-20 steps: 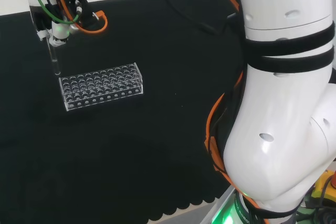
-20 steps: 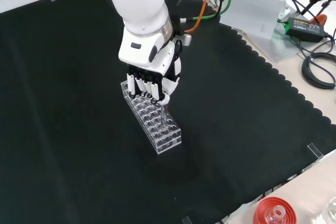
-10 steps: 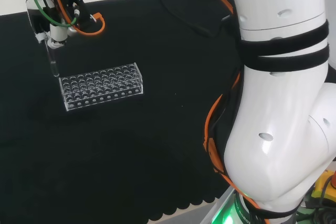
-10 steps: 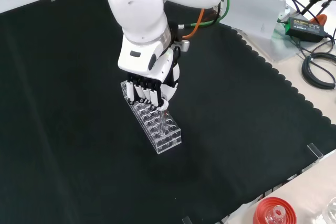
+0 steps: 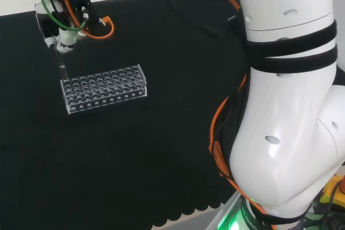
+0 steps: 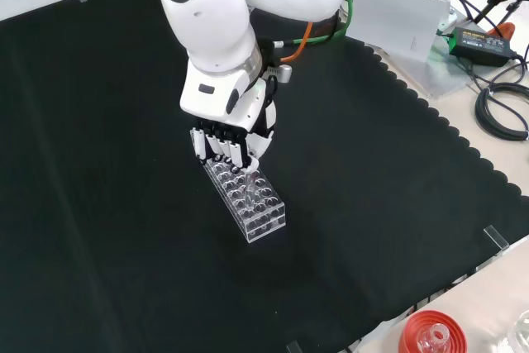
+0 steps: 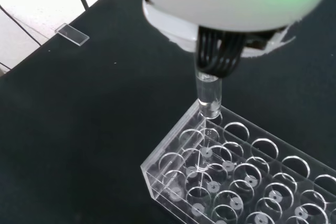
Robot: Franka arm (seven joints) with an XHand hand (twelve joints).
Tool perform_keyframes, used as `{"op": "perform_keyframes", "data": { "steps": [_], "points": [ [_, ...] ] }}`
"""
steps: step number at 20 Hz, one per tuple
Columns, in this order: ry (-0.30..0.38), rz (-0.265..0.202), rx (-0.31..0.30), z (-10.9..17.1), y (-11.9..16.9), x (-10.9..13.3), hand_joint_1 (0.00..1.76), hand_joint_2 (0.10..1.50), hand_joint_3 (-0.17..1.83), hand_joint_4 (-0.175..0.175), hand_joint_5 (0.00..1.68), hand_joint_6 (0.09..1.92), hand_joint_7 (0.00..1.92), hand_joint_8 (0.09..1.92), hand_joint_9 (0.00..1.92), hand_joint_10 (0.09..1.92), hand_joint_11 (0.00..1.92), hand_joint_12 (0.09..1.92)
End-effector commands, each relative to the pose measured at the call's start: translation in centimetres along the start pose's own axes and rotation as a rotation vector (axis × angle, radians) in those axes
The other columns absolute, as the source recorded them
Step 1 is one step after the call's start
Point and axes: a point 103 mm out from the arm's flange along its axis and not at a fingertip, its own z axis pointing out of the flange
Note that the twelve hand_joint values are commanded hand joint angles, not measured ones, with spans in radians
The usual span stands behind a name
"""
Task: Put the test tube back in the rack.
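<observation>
Above the rack's (image 6: 246, 199) end, the hand (image 6: 227, 140) points down, fingers (image 7: 219, 61) gripping the upright test tube (image 7: 208, 95)

No legible text, label, number or sign appears on the clear rack (image 6: 245, 197), the black cloth (image 6: 99, 204) or the white arm (image 5: 291, 100).

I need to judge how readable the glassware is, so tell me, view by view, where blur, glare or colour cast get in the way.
Wrist view: a blurred white part of the hand with a green cast, while the test tube and rack are sharp. Head view: the tube is faint against the black cloth. Front view: the rack catches small glints.
</observation>
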Motion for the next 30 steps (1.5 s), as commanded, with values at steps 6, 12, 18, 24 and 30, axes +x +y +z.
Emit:
{"op": "perform_keyframes", "data": {
  "steps": [6, 12, 18, 24, 30],
  "points": [
    [0.011, -0.001, -0.001, 0.2, 0.1, 0.0, 1.45, 0.45, 0.89, -0.175, 1.4, 0.51, 1.52, 0.54, 1.4, 0.42, 0.98, 1.18],
    [0.006, -0.002, 0.009, 1.0, 0.4, 0.1, 1.45, 0.45, 0.89, -0.175, 1.4, 0.51, 1.52, 0.54, 1.4, 0.42, 0.98, 1.18],
    [0.008, 0.0, 0.017, 1.6, 0.8, -0.1, 1.45, 0.45, 0.89, -0.175, 1.4, 0.51, 1.52, 0.54, 1.4, 0.42, 0.98, 1.18],
    [0.005, -0.009, 0.016, 1.8, 1.4, 0.0, 1.45, 0.45, 0.89, -0.175, 1.39, 0.51, 1.52, 0.54, 1.4, 0.42, 0.98, 1.18],
    [-0.001, -0.006, 0.027, 2.0, 1.5, 0.1, 1.45, 0.45, 0.89, -0.175, 1.39, 0.52, 1.52, 0.54, 1.4, 0.42, 0.98, 1.18]
  ]
}}
